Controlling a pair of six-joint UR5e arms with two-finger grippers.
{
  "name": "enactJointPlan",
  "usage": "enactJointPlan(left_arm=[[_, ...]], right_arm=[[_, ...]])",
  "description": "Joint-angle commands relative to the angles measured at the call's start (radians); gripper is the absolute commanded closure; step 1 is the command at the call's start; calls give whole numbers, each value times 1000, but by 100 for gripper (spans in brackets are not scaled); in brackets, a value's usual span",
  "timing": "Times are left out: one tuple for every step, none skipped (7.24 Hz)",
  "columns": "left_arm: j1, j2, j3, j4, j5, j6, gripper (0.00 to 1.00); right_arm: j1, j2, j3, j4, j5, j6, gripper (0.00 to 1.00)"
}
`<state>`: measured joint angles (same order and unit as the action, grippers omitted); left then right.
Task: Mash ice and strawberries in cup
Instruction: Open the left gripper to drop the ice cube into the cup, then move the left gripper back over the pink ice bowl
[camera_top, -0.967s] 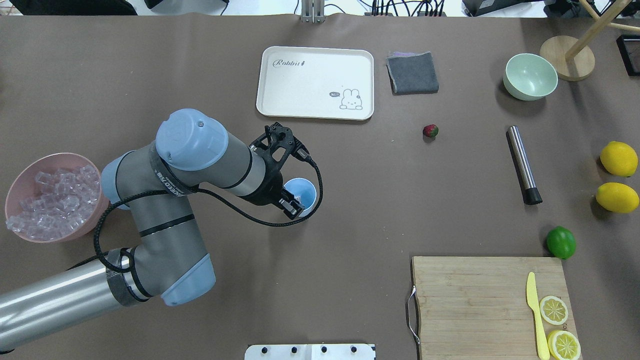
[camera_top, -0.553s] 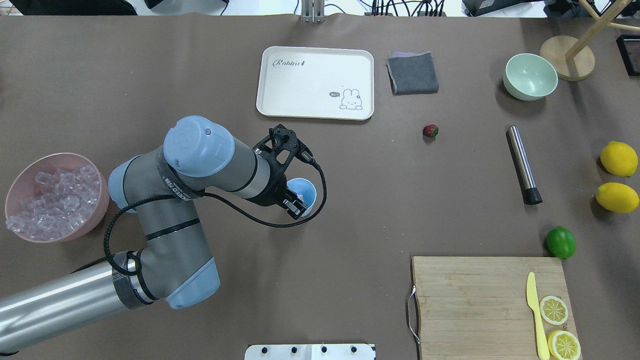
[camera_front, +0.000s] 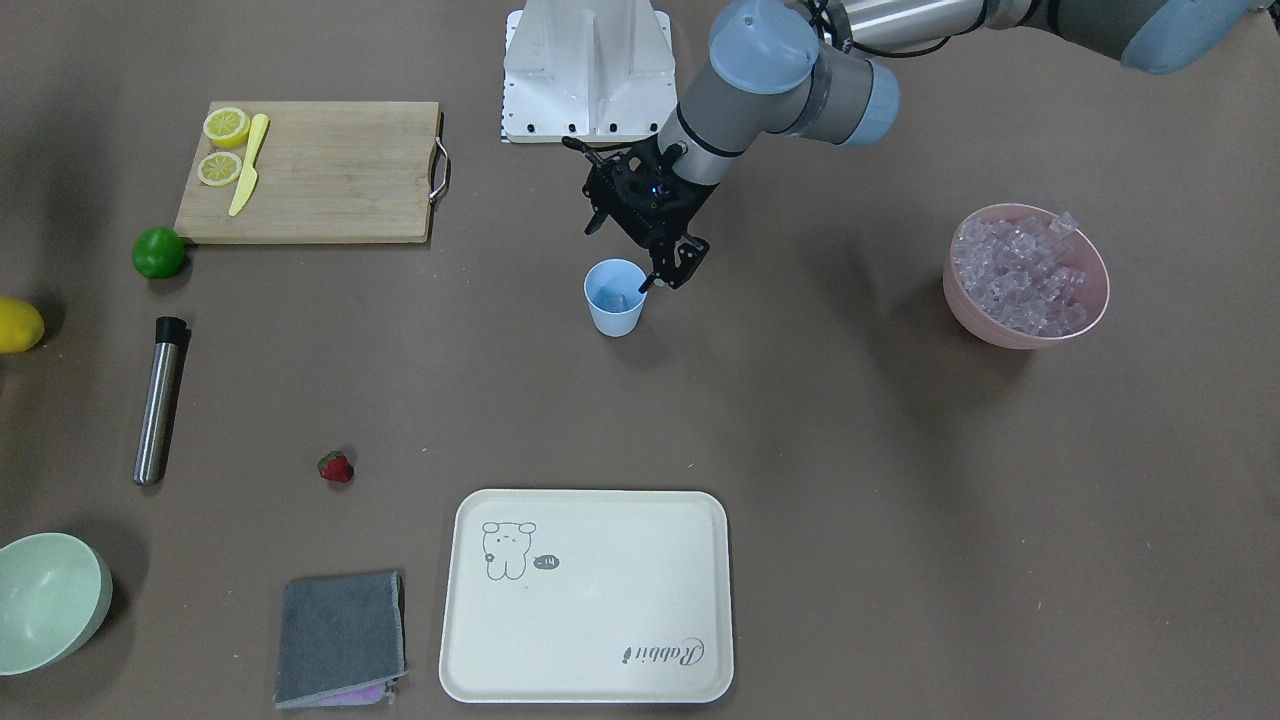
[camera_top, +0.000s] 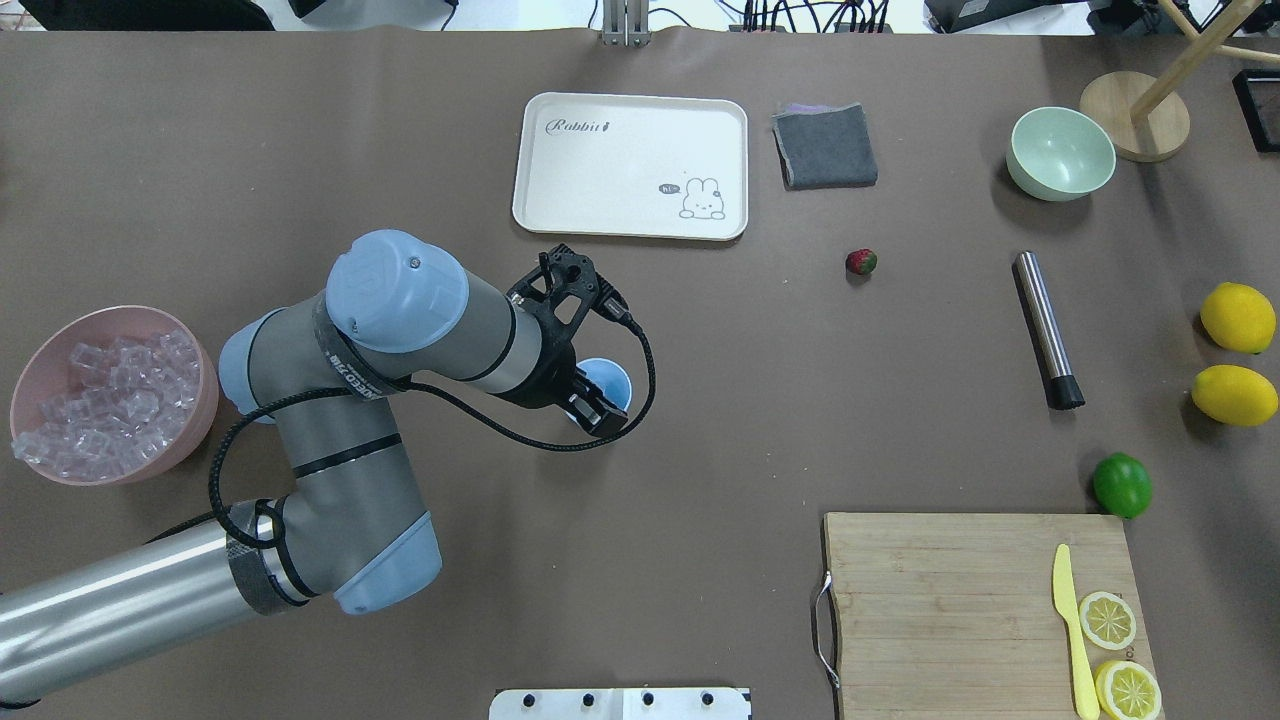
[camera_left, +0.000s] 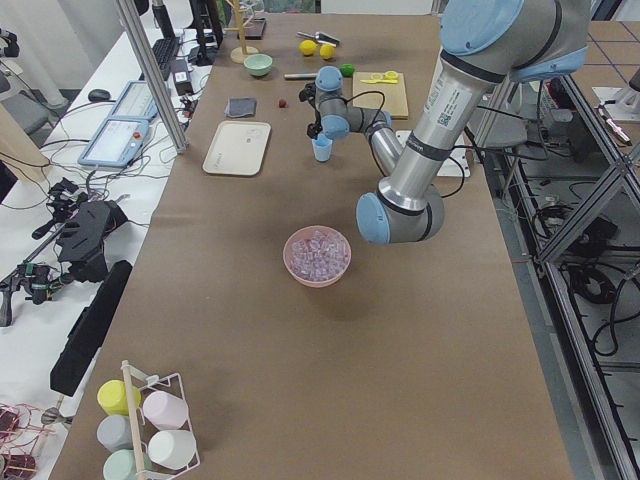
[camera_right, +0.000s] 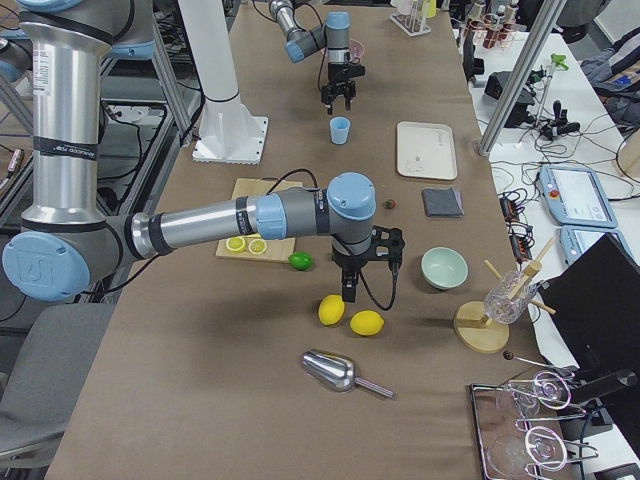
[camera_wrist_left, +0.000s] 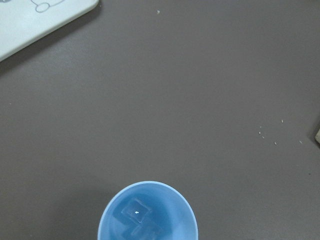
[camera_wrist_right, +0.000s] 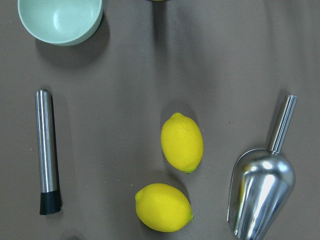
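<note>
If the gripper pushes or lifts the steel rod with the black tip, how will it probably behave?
The steel rod is round and lies on its side, so a sideways push would probably make it roll. Its polished surface looks slippery to grip. It seems rigid, and if it is solid metal, it is likely rather heavy for its size.

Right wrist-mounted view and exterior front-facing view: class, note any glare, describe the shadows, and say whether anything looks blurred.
Right wrist-mounted view: the metal scoop carries bright glare streaks; the lemons cast soft shadows; everything looks in focus. Exterior front-facing view: even light with no glare; the cup and the pink bowl throw faint, diffuse shadows; nothing is blurred.
</note>
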<state>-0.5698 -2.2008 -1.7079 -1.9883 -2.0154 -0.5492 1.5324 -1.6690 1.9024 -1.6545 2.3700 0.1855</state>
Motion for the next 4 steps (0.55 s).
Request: enactJointPlan(left_arm=[[-178, 50, -28, 20, -203, 67, 4], [-235, 96, -51, 20, -238, 165, 4], [-287, 139, -59, 20, -267, 217, 4], [-326, 165, -59, 20, -285, 295, 4]], right_arm=[[0, -2, 1, -1, 2, 2, 0], [0, -3, 1, -1, 8, 0, 0], [0, -5, 0, -1, 8, 0, 0], [0, -6, 0, -2, 11, 0, 0]])
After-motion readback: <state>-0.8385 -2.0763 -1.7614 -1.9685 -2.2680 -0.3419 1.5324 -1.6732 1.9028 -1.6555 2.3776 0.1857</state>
